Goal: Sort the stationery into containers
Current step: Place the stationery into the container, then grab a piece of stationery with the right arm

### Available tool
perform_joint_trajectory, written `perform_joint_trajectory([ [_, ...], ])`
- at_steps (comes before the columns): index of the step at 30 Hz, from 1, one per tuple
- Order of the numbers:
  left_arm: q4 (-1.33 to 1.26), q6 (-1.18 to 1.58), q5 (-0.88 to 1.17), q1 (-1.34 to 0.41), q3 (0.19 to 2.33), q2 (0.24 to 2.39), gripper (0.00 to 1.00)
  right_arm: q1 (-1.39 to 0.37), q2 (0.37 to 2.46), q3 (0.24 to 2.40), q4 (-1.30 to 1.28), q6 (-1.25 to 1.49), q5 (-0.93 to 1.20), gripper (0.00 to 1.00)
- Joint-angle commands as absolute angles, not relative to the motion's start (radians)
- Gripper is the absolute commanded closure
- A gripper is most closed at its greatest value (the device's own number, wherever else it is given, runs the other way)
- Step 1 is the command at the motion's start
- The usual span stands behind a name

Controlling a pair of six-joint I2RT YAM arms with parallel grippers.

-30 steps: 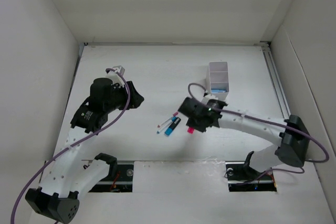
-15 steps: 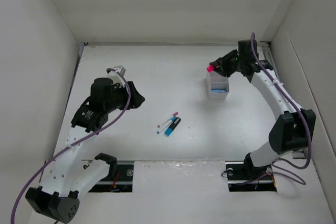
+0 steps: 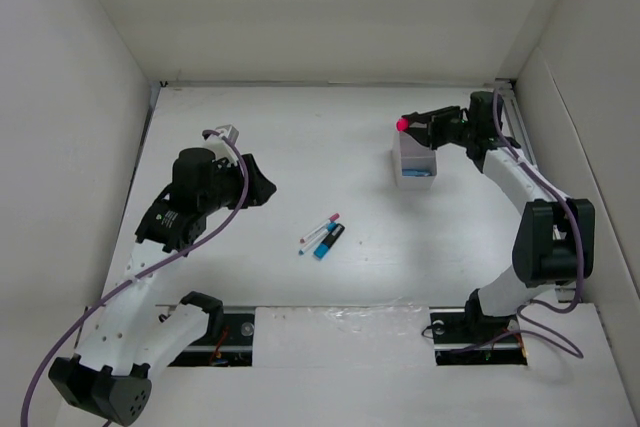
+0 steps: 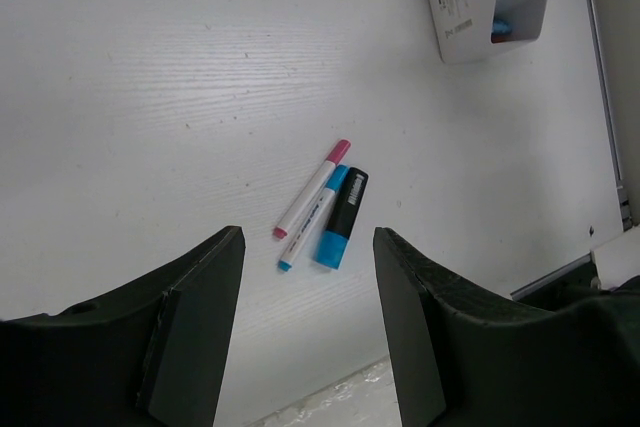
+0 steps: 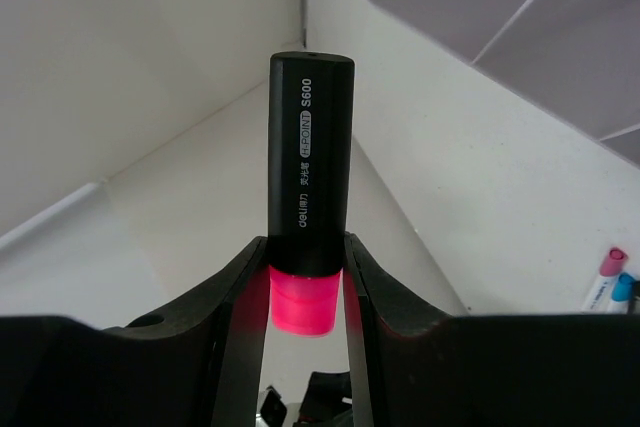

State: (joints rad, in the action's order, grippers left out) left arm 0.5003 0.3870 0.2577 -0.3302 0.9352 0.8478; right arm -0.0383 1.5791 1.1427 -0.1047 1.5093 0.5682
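Bench [image 3: 300, 137]: white, walled on three sides.

Left arm: raised over the left half of the bench. Left fingers [image 4: 308, 237] spread wide with nothing between them, looking down on the loose items.

Right arm: stretched to the far right. Right fingers [image 5: 305, 257] are closed narrow on a black marker with pink end [image 5: 308, 157], clamping it where pink meets the black barrel. In the top view the pink tip [image 3: 403, 124] sits over the far left corner of the box.

Container: white divided box [image 3: 415, 162] at far right of the bench, well apart from the loose group. One blue item [image 4: 503, 22] lies in its near compartment.

Loose items, mid-bench, lying side by side:
- black marker with blue end [image 4: 345, 212]
- white pen with blue ends [image 4: 311, 221], just beside that marker
- white pen with pink ends [image 4: 312, 190], on the outer side
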Motion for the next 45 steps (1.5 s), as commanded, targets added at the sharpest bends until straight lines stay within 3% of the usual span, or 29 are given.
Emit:
perform_joint_trajectory([
  [1,0.465,0.394,0.256,-0.333,0.931,0.834,0.49,-0.014,1.586,1.129,0.057,1.634,0.62,0.85],
  [25,0.465,0.394,0.238,-0.333,0.931,0.834,0.49,0.032,1.658,1.071,0.066,1.687,0.548,0.81],
  [29,0.465,0.394,0.238,-0.333,0.931,0.834,0.49,0.041,1.667,1.08,0.066,1.687,0.537,0.73],
  [32,0.465,0.394,0.229,-0.333,0.94,0.834,0.49,0.041,1.667,1.08,0.066,1.687,0.526,0.53],
  [33,0.465,0.394,0.229,-0.333,0.94,0.834,0.49,0.041,1.667,1.08,0.066,1.687,0.526,0.39],
  [37,0.474,0.394,0.219,-0.333,0.94,0.834,0.49,0.041,1.646,1.104,0.066,1.669,0.517,0.24],
  [43,0.474,0.394,0.219,-0.333,0.951,0.834,0.49,0.038,1.58,1.172,-0.011,1.577,0.517,0.23],
  [45,0.483,0.394,0.21,-0.333,0.951,0.834,0.49,0.009,1.543,1.198,-0.087,1.514,0.517,0.31],
])
